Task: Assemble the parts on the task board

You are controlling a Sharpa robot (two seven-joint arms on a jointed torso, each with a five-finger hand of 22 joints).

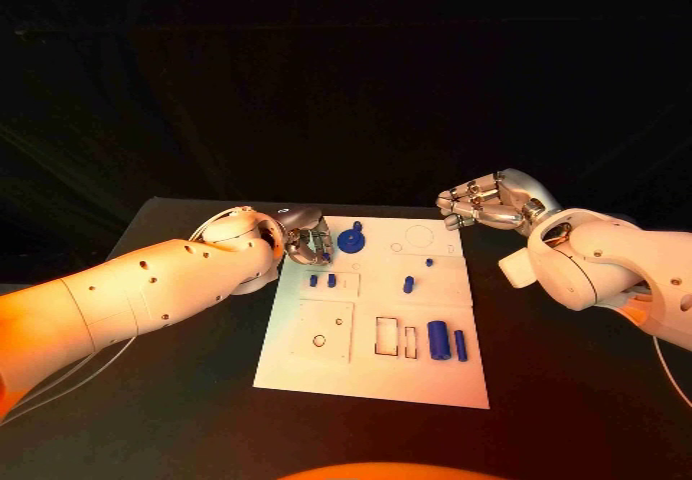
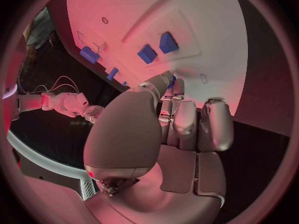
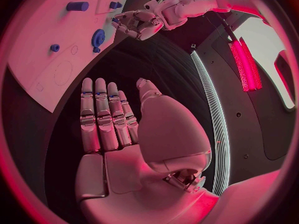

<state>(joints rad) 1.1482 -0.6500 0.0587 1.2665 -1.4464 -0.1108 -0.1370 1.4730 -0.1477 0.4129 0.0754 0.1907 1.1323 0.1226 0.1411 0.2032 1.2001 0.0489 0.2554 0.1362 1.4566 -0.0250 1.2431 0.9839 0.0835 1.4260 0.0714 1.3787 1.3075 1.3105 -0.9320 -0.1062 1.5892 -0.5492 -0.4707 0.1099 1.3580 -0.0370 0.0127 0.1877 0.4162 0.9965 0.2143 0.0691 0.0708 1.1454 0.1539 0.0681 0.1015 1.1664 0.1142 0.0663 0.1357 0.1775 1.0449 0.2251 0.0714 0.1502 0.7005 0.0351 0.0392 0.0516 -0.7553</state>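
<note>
A white board point(image 1: 368, 370) lies at the centre of a black counter point(image 1: 577, 400). On it, a blue gear point(image 1: 352, 240) sits at 12 o'clock, small blue pegs point(image 1: 322, 281) near the middle, and blue cylinders point(image 1: 437, 341) toward 4 o'clock. The left hand point(image 1: 303, 243) hovers at the board's 11 o'clock corner, just beside the gear, its fingers curled together and holding a small blue peg. The right hand point(image 1: 488, 205) hangs off the board's 1 o'clock corner, fingers partly curled, close together and empty.
</note>
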